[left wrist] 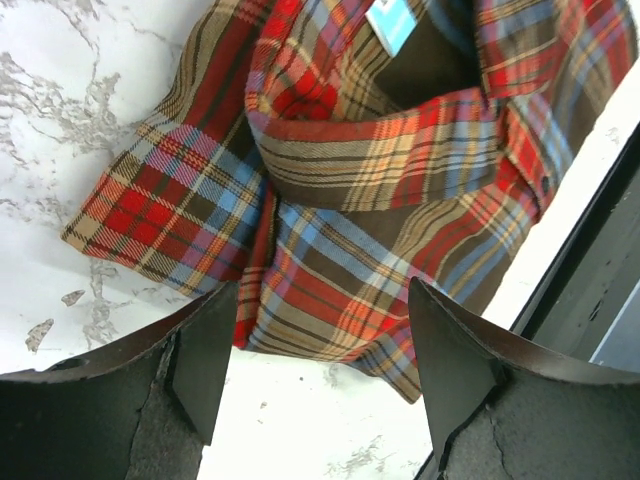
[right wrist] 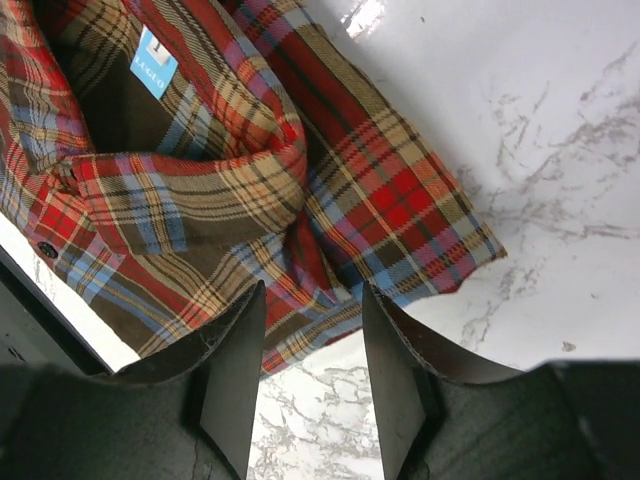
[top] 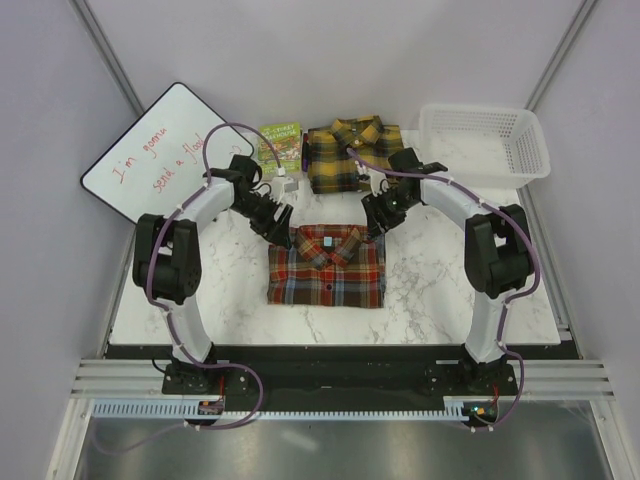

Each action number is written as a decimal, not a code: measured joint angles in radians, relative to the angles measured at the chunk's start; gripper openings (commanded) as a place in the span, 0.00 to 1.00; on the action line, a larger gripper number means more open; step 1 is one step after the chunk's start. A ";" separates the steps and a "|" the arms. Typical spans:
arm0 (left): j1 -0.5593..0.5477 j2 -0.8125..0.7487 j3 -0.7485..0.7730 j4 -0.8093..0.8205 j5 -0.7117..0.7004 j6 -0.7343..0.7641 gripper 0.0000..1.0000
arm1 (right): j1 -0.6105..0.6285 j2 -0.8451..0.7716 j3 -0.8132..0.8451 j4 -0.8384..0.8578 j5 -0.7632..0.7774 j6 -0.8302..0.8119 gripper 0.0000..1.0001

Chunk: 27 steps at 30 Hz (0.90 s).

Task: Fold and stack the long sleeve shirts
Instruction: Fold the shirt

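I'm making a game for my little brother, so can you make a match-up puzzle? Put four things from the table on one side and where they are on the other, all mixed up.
Things:
1. red shirt
2. yellow shirt
3. white basket
4. whiteboard

Places, seen from the top camera:
A. far right corner
B. far left, with red writing on it
C. middle of the table
D. far side, right beside the green book

Pairs: 1-C, 2-D, 3-A, 4-B
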 measured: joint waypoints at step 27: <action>0.006 0.061 0.014 -0.018 -0.063 0.062 0.60 | 0.019 0.016 -0.055 0.028 -0.003 -0.036 0.00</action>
